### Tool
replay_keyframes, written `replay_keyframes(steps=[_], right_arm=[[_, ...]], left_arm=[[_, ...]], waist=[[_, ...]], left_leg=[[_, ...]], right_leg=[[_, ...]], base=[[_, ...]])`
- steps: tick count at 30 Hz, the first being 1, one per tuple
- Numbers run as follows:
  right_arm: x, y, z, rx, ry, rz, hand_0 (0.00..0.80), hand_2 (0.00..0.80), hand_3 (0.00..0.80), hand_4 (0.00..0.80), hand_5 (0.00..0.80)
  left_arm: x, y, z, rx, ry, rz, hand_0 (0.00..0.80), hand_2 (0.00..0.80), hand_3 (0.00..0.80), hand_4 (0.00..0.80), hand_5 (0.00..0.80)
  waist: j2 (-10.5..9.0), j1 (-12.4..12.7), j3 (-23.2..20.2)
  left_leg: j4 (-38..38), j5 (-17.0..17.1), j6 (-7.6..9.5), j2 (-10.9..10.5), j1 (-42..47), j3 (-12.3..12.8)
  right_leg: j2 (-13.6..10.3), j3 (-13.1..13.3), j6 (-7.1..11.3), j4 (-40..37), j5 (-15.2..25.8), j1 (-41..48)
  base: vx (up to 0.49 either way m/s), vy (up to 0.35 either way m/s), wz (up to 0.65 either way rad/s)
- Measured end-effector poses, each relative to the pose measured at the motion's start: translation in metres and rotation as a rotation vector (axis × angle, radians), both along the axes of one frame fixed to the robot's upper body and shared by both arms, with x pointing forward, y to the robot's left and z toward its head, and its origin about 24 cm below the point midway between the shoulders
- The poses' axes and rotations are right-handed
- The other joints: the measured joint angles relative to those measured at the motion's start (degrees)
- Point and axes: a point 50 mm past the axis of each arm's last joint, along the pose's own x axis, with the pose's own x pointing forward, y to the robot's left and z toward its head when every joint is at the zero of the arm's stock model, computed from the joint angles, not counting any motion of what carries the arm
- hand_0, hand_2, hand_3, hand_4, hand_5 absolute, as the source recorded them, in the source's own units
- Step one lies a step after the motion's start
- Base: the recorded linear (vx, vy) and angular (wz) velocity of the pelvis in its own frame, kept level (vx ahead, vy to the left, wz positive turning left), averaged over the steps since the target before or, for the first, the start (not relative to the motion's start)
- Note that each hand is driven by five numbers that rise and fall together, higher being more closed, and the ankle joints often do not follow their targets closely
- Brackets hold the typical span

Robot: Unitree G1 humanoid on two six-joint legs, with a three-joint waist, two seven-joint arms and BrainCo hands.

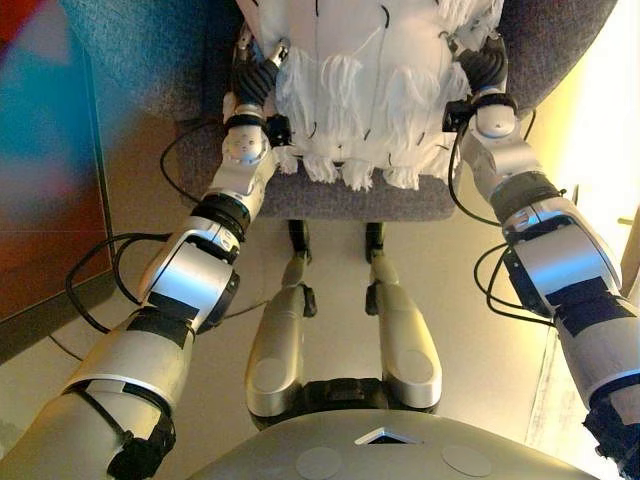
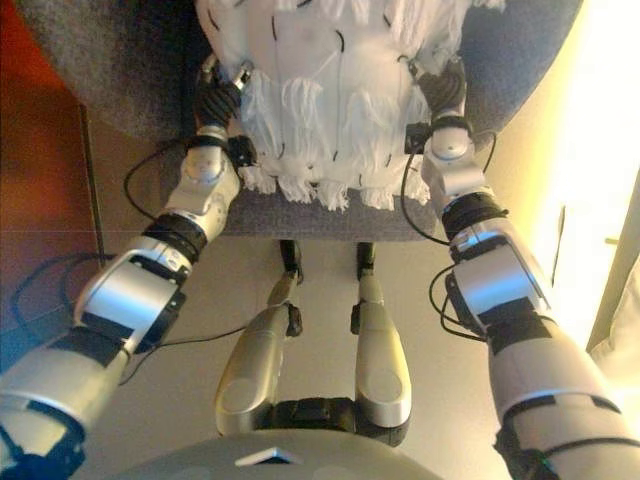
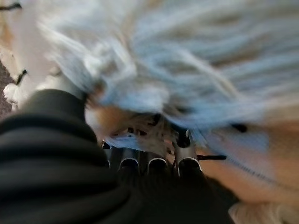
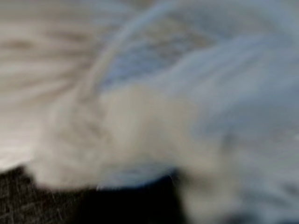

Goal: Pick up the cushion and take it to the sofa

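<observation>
A white cushion (image 1: 370,90) with long shaggy fringes and thin black threads lies on the seat of a grey upholstered chair (image 1: 340,200) straight ahead of me. My left hand (image 1: 258,80) is pressed against the cushion's left side, deep in the fringe. My right hand (image 1: 482,68) is against its right side in the same way. The cushion's lower edge rests on the seat. The left wrist view shows my left hand (image 3: 51,154) with fringe (image 3: 187,70) right in front of it. The right wrist view is filled with white fringe (image 4: 187,93).
The chair's grey padded back and sides (image 1: 150,50) rise around the cushion. A reddish wooden panel (image 1: 50,200) stands on the left. Beige floor (image 1: 480,330) lies between me and the chair. A pale upright edge (image 2: 620,330) stands at the far right.
</observation>
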Motion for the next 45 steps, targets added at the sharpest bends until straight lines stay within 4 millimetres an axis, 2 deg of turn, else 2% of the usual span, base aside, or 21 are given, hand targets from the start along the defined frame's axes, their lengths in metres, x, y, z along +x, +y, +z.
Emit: replay_keyframes(steps=[3,6,10,12,14,17,20,22,24,25,27,29,30,34,37,38,41,45], right_arm=[[-0.002,-0.011,0.007,-0.003,-0.031,-0.061,0.0,0.0,0.0,0.0,0.0],[-0.007,-0.026,0.009,0.035,-0.067,-0.104,0.0,0.0,0.0,0.0,0.0],[-0.019,-0.047,-0.017,0.093,-0.038,-0.166,0.0,0.0,0.0,0.0,0.0],[-0.032,-0.069,-0.032,0.164,-0.053,-0.234,0.0,0.0,0.0,0.0,0.0],[-0.053,-0.103,-0.057,0.25,-0.032,-0.381,0.0,0.0,0.0,0.0,0.0],[-0.098,-0.153,-0.098,0.283,0.051,-0.614,0.0,0.0,0.0,0.0,0.0],[-0.156,-0.183,-0.149,0.274,0.186,-0.786,0.0,0.0,0.0,0.0,0.0],[-0.209,-0.198,-0.191,0.298,0.33,-0.909,0.0,0.0,0.0,0.0,0.0],[-0.274,-0.205,-0.232,0.377,0.485,-1.068,0.0,0.0,0.0,0.0,0.0],[-0.304,-0.204,-0.248,0.406,0.559,-1.129,0.0,0.0,0.0,0.0,0.0],[-0.348,-0.189,-0.274,0.421,0.697,-1.164,0.0,0.0,0.0,0.0,0.0],[-0.38,-0.162,-0.297,0.452,0.835,-1.157,0.0,0.0,0.0,0.0,0.0],[-0.389,-0.146,-0.309,0.479,0.922,-1.114,0.0,0.0,0.0,0.0,0.0],[-0.4,-0.089,-0.339,0.614,1.163,-0.893,0.0,0.0,0.0,0.0,0.0],[-0.396,-0.054,-0.351,0.623,1.312,-0.665,0.0,0.0,0.0,0.0,0.0],[-0.397,-0.048,-0.353,0.562,1.37,-0.566,0.0,0.0,0.0,0.0,0.0],[-0.383,-0.026,-0.357,0.472,1.423,-0.323,0.0,0.0,0.0,0.0,0.0],[-0.375,-0.026,-0.356,0.348,1.467,-0.124,0.0,0.0,0.0,0.0,0.0]], left_arm=[[0.0,0.008,0.0,0.006,0.012,0.041,0.0,0.0,0.0,0.0,0.0],[-0.001,0.027,-0.007,0.021,0.057,0.137,0.0,0.0,0.0,0.0,0.0],[-0.017,0.085,-0.046,0.016,0.205,0.329,0.0,0.0,0.0,0.0,0.0],[-0.034,0.12,-0.066,-0.01,0.252,0.415,0.0,0.0,0.0,0.0,0.0],[-0.058,0.144,-0.096,0.013,0.325,0.46,0.0,0.0,0.0,0.0,0.0],[-0.093,0.166,-0.135,0.011,0.436,0.519,0.0,0.0,0.0,0.0,0.0],[-0.141,0.177,-0.181,-0.01,0.57,0.58,0.0,0.0,0.0,0.0,0.0],[-0.185,0.183,-0.215,-0.015,0.708,0.629,0.0,0.0,0.0,0.0,0.0],[-0.236,0.187,-0.248,-0.041,0.872,0.701,0.0,0.0,0.0,0.0,0.0],[-0.259,0.187,-0.26,-0.047,0.945,0.727,0.0,0.0,0.0,0.0,0.0],[-0.294,0.183,-0.276,-0.055,1.061,0.748,0.0,0.0,0.0,0.0,0.0],[-0.323,0.177,-0.289,-0.035,1.181,0.745,0.0,0.0,0.0,0.0,0.0],[-0.336,0.171,-0.296,-0.025,1.252,0.728,0.0,0.0,0.0,0.0,0.0],[-0.372,0.133,-0.32,-0.084,1.48,0.64,0.0,0.0,0.0,0.0,0.0],[-0.382,0.106,-0.329,-0.076,1.564,0.504,0.0,0.0,0.0,0.0,0.0],[-0.383,0.102,-0.331,-0.042,1.583,0.447,0.0,0.0,0.0,0.0,0.0],[-0.378,0.088,-0.334,0.01,1.622,0.275,0.0,0.0,0.0,0.0,0.0],[-0.373,0.089,-0.334,0.051,1.659,0.174,0.0,0.0,0.0,0.0,0.0]], waist=[[0.01,0.11,0.01],[0.14,0.15,0.08],[0.34,0.2,0.19],[0.34,0.41,0.19],[0.3,0.66,0.12],[0.28,0.86,0.06],[0.38,0.73,-0.39],[0.35,0.89,-2.4],[0.18,1.02,-7.38],[0.06,1.09,-9.77],[-0.43,1.29,-13.55],[-1.41,1.49,-16.51],[-1.83,1.57,-17.44],[-2.36,1.68,-20.47],[-2.14,1.91,-22.46],[-1.96,1.91,-23.14],[-1.75,3.12,-25.14],[-1.72,3.26,-26.75]], left_leg=[[0.01,0.01,0.0,0.0,0.01,-0.03],[0.06,0.04,-0.02,0.07,0.69,-0.06],[-0.04,-0.29,-0.42,0.14,5.07,-0.14],[-0.06,-0.38,-0.54,0.28,6.56,-0.29],[-0.08,-0.77,-1.02,0.23,8.28,-0.34],[-0.12,-1.0,-1.22,0.22,9.8,-0.34],[-0.17,-1.67,-1.24,0.44,12.52,-0.57],[-0.43,-2.56,-1.3,0.68,14.91,-0.75],[-0.5,-3.63,-1.44,0.97,16.21,-1.0],[-0.51,-4.02,-1.61,1.08,16.95,-1.27],[-0.53,-4.64,-2.01,1.3,18.17,-1.93],[-0.52,-5.1,-2.24,1.63,19.5,-2.1],[-0.52,-5.28,-2.36,1.76,20.01,-2.13],[-0.52,-5.54,-2.42,1.96,22.3,-2.4],[-0.54,-5.83,-2.57,2.18,24.02,-2.44],[-0.55,-5.82,-2.58,2.26,24.24,-2.46],[-0.54,-5.88,-2.67,2.56,25.07,-2.46],[-0.55,-5.88,-2.68,2.67,26.02,-2.43]], right_leg=[[-0.02,-0.1,0.0,0.0,0.0,0.04],[-0.13,-0.55,0.0,0.24,0.0,0.73],[-0.11,-1.5,-0.12,-0.26,-0.2,5.26],[-0.07,-1.96,-0.27,-0.27,-0.35,6.93],[-0.21,-2.15,-0.09,-0.26,-0.78,8.73],[-0.31,-2.28,0.09,-0.27,-1.21,10.31],[-0.19,-2.69,-0.11,-0.32,-1.73,13.15],[-0.02,-3.17,-0.44,-0.36,-2.6,15.73],[0.25,-3.5,-0.43,-0.39,-3.85,17.18],[0.37,-3.82,-0.67,-0.39,-4.25,18.0],[0.7,-4.67,-0.58,-0.4,-5.57,19.79],[1.05,-4.74,-0.95,-0.46,-6.13,20.99],[1.19,-4.74,-0.95,-0.49,-6.4,21.77],[1.39,-4.73,-1.43,-0.54,-7.05,23.91],[1.55,-4.75,-1.56,-0.54,-7.4,25.97],[1.65,-4.75,-1.6,-0.56,-7.43,26.18],[1.9,-4.78,-1.85,-0.57,-7.6,26.69],[2.01,-4.85,-1.89,-0.56,-7.62,27.7]], base=[[0.0,0.0,0.0],[0.011,-0.002,0.01],[0.05,-0.032,0.03],[0.057,-0.029,0.1],[0.053,-0.012,0.08],[0.077,-0.009,0.02],[0.112,-0.05,0.01],[0.108,-0.06,0.06],[0.121,-0.063,0.07],[0.113,-0.059,0.14],[0.109,-0.046,0.17],[0.082,-0.041,0.07],[0.051,-0.048,0.01],[0.071,-0.038,0.02],[0.047,-0.026,0.01],[0.035,-0.03,0.04],[0.011,-0.011,0.01],[0.022,-0.004,0.01]])
